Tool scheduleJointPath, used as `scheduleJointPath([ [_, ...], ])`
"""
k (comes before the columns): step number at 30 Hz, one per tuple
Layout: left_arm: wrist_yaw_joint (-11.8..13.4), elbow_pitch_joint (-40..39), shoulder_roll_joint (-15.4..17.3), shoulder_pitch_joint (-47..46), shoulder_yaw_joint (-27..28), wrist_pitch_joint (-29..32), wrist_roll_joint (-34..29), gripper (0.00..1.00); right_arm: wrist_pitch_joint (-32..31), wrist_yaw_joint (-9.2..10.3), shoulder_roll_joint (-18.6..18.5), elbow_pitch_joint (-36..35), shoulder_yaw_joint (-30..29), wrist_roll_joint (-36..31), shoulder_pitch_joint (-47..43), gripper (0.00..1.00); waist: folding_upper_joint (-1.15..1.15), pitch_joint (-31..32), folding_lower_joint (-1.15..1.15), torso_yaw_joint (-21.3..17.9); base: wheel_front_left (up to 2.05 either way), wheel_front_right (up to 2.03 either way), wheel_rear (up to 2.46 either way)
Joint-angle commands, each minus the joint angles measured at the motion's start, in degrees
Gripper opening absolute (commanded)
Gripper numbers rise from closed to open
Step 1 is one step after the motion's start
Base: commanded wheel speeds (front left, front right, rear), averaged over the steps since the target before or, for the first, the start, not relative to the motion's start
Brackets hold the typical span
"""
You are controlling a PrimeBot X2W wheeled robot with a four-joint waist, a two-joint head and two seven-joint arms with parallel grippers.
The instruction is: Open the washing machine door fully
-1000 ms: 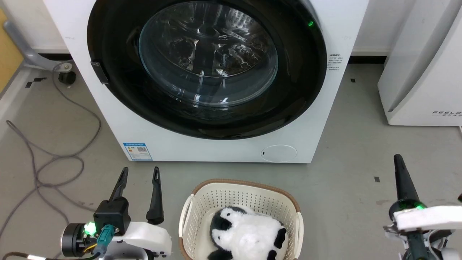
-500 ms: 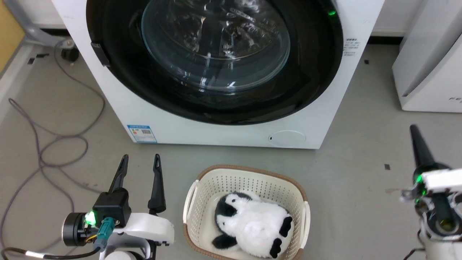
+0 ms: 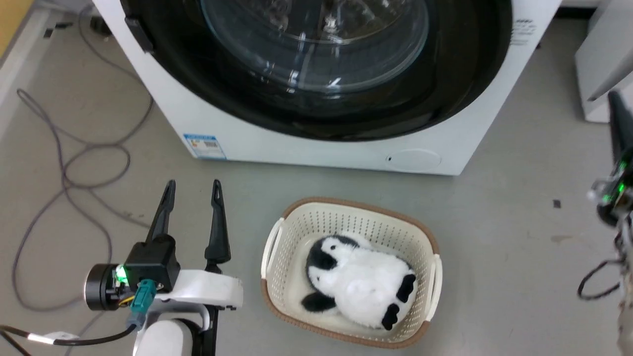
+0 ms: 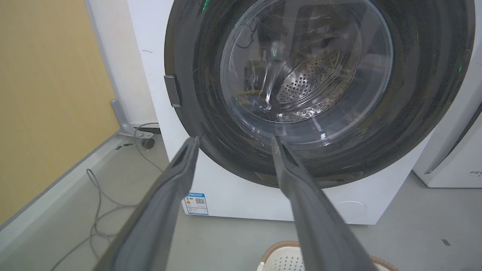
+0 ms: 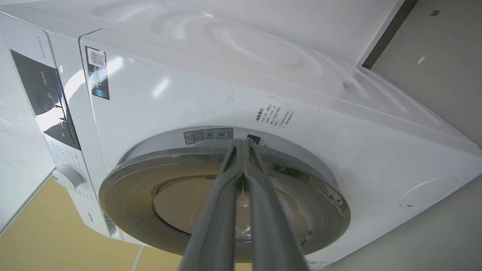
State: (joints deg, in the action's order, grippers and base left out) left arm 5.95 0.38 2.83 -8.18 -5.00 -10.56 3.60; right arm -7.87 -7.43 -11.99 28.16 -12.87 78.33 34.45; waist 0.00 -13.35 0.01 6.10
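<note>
The white washing machine [image 3: 306, 148] stands at the top of the head view, its glossy black washing machine door [image 3: 316, 49] standing slightly ajar. My left gripper [image 3: 193, 185] is open and empty, low at the left, well short of the machine; in its wrist view the fingers [image 4: 177, 177] frame the door [image 4: 308, 75]. My right gripper [image 3: 615, 99] is at the right edge, beside the machine's right side. In the right wrist view the gripper [image 5: 244, 142] is shut on nothing, with its tips at the door [image 5: 158, 195] rim by a small black latch slot [image 5: 254, 138].
A cream basket [image 3: 356, 205] holding a black-and-white plush toy [image 3: 361, 287] sits on the floor in front of the machine. Grey cable [image 3: 74, 158] loops on the floor at the left. Another white appliance [image 3: 593, 74] stands to the right, and a yellow wall [image 4: 45, 94] to the left.
The head camera has moved, shifting machine and basket up and right in the picture. My right gripper has moved toward the machine's right side. The left gripper stays open in place.
</note>
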Motion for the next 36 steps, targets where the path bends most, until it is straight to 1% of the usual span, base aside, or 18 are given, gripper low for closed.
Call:
scheduleJointPath([
  [1,0.39,-0.33,0.04,-1.12,-0.24,-0.52,0.30,1.00,-0.11,-0.05,-0.90,1.31,-0.20,1.87,2.46,0.00,0.00,-1.34,-0.01,0.73,0.00,0.00,0.00],
  [14,2.11,-1.00,0.05,-4.57,-2.20,-2.08,1.58,1.00,-3.60,-0.05,-5.37,10.85,3.97,6.36,18.48,0.00,0.00,-7.87,-0.01,3.68,0.00,0.00,0.00],
  [23,3.12,-0.97,0.05,-6.50,-3.70,-3.15,2.52,1.00,-7.09,-0.05,-7.34,16.30,6.86,9.85,26.41,0.00,0.00,-10.81,-0.01,5.99,0.00,0.00,0.00],
  [33,4.35,-0.87,0.05,-7.67,-5.03,-4.35,3.31,1.00,-12.42,-0.06,-8.72,19.88,9.81,14.59,30.54,0.00,0.00,-12.87,-0.01,7.77,0.00,0.00,0.00],
  [36,4.38,-0.79,0.05,-7.66,-5.11,-4.44,3.33,1.00,-14.05,-0.06,-8.81,19.59,10.97,14.22,29.82,0.00,0.00,-12.77,-0.01,7.74,0.00,0.00,0.00],
])
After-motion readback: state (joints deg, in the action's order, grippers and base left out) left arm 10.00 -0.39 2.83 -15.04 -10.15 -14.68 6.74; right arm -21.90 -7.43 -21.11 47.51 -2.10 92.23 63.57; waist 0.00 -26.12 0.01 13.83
